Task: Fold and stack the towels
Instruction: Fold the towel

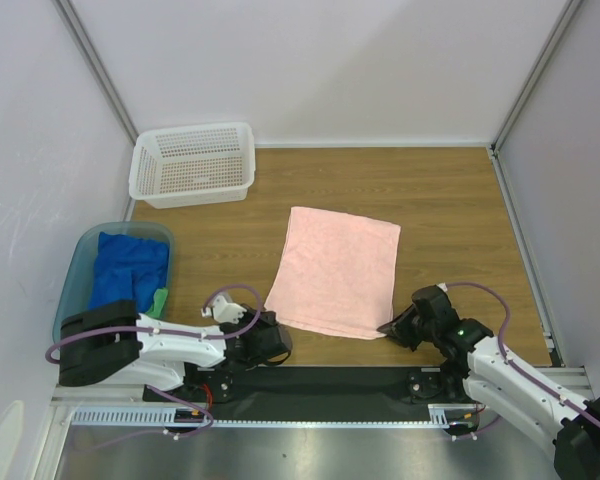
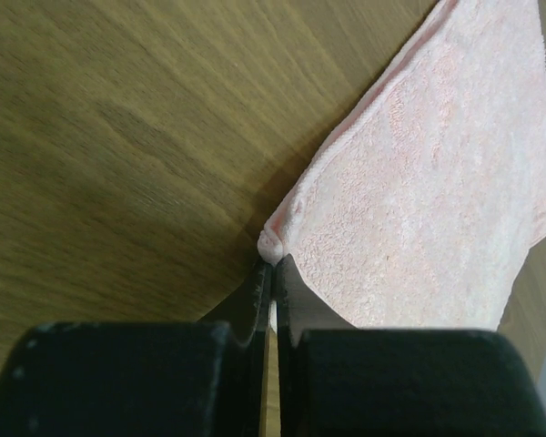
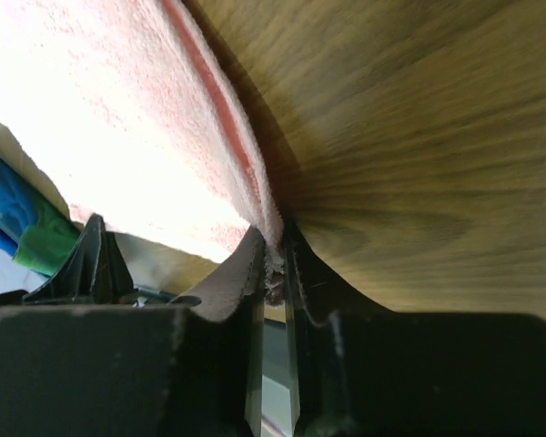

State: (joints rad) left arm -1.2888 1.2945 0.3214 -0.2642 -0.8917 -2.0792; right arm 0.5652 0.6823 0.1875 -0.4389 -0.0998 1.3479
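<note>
Overhead, a wooden table [image 1: 430, 200] carries three towels, two containers and two grippers. One pink towel [image 1: 335, 270], the largest cloth, lies spread flat near the middle of the table, outside both containers, its near edge toward the arm bases. One white basket [image 1: 192, 130] of perforated plastic stands at the far left corner, well apart from the pink towel. One teal tub [image 1: 80, 260], translucent, sits at the left edge beside the left arm; it holds two towels. Of these, the blue towel [image 1: 130, 265] is crumpled and fills most of the tub, while the green towel [image 1: 159, 300] shows only as a small patch at the tub's near right corner, beside the blue one. The left gripper [image 2: 271, 269] has its fingers pressed together, with the pink towel's near left corner caught at their tips. The right gripper [image 3: 275, 255] is likewise closed, pinching the near right corner of the same towel.
</note>
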